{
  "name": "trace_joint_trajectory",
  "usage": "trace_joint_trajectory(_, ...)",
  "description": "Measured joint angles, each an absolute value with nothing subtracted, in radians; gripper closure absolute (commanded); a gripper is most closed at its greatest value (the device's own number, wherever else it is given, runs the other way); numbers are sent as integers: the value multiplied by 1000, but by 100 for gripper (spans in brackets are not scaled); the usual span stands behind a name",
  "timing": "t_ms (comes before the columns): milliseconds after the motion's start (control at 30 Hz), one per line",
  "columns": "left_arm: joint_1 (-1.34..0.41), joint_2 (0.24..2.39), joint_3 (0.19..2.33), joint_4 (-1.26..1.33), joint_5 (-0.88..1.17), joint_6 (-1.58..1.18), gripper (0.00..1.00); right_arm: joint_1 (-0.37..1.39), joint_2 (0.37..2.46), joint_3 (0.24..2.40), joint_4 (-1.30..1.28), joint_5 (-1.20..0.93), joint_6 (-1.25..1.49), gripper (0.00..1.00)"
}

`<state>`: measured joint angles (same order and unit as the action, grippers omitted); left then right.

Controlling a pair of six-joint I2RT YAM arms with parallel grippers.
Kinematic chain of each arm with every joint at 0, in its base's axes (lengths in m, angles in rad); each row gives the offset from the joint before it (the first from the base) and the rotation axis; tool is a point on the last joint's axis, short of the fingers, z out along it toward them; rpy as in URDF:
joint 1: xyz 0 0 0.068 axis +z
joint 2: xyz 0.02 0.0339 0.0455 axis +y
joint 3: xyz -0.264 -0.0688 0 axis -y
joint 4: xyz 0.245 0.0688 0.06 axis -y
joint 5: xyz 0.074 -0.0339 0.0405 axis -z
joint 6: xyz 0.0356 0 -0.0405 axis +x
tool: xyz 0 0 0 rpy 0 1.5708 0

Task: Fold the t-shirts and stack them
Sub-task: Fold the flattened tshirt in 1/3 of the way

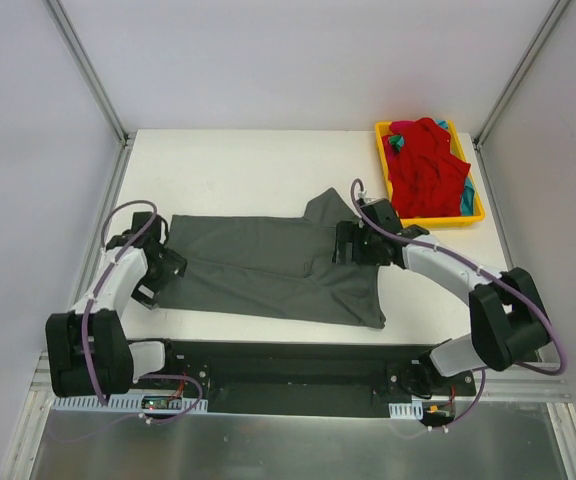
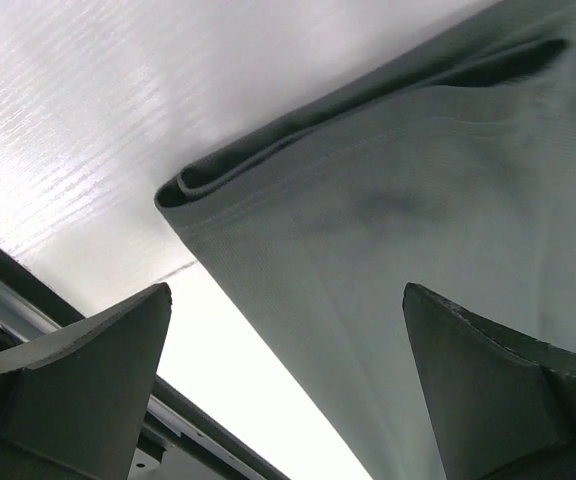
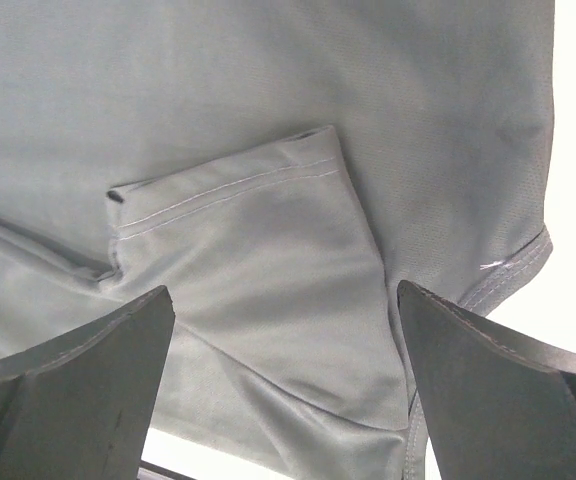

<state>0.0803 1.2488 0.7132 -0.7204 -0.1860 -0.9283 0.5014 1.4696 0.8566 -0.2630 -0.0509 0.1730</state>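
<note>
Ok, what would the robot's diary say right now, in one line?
grey t-shirt spread on table | left gripper open at its corner | right gripper open over sleeve | red t-shirt in yellow tray

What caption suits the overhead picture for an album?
Both open, the left gripper and right gripper at opposite ends of a grey t-shirt on the table; red t-shirt in a yellow tray.

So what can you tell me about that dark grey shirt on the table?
It is a dark charcoal t-shirt of soft, matte cloth, lying flat and sideways on the white table. One sleeve pokes toward the far side; the right wrist view shows a stitched sleeve folded onto the body. At the left end its hem shows two layers. The open left gripper and right gripper hang over its two ends; whether they touch it is unclear.
</note>
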Motion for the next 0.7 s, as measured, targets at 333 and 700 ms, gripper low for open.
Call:
trace_joint_trajectory(333,80,1242,1034,-770,-186,-907,1,513,1470,1079,-313,32,93,4)
trace_joint_trajectory(700,81,1900,1624,-784,-199,-785,13,440,1958,1634,-383,45,31,4)
